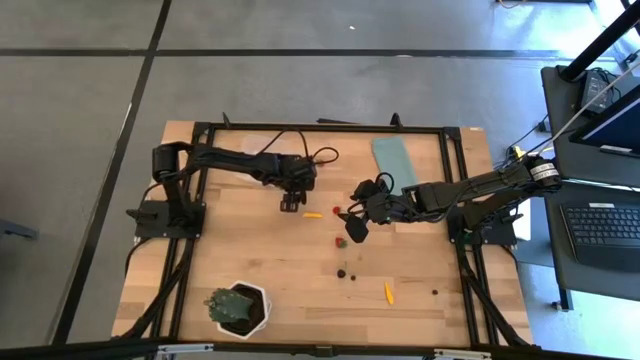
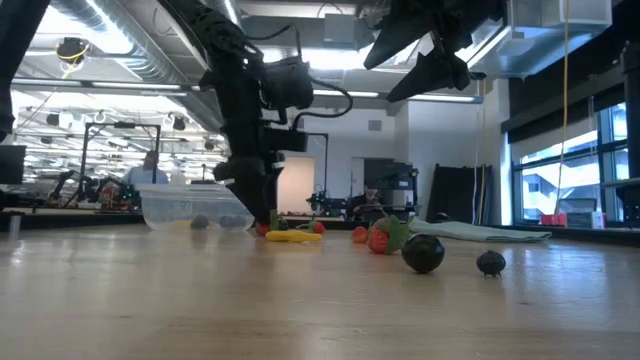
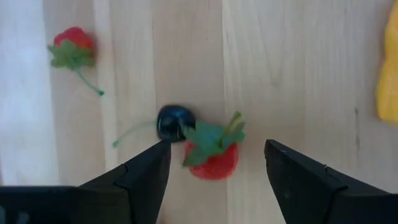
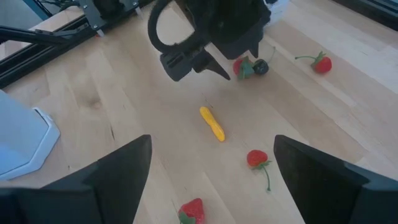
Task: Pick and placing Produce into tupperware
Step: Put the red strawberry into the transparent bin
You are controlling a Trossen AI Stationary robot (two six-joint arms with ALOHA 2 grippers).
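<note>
My left gripper point(image 1: 290, 203) is open and low over the table. Its fingers stand on either side of a red strawberry point(image 3: 211, 158) and a dark cherry point(image 3: 175, 122), both lying on the wood. My right gripper point(image 1: 352, 228) is open and empty, raised above the table point(image 2: 430, 70). More produce lies loose: a yellow piece point(image 1: 313, 214), strawberries point(image 4: 257, 158) point(image 4: 321, 63), dark pieces point(image 1: 342, 272) and an orange piece point(image 1: 388, 292). The clear tupperware point(image 2: 190, 205) stands at the far side behind the left arm.
A flat teal cloth point(image 1: 393, 160) lies at the far right of the table. A green plant in a white pot point(image 1: 238, 307) stands near the front left. Black frame rails point(image 1: 460, 200) run along the table's sides. People and benches show in the room beyond.
</note>
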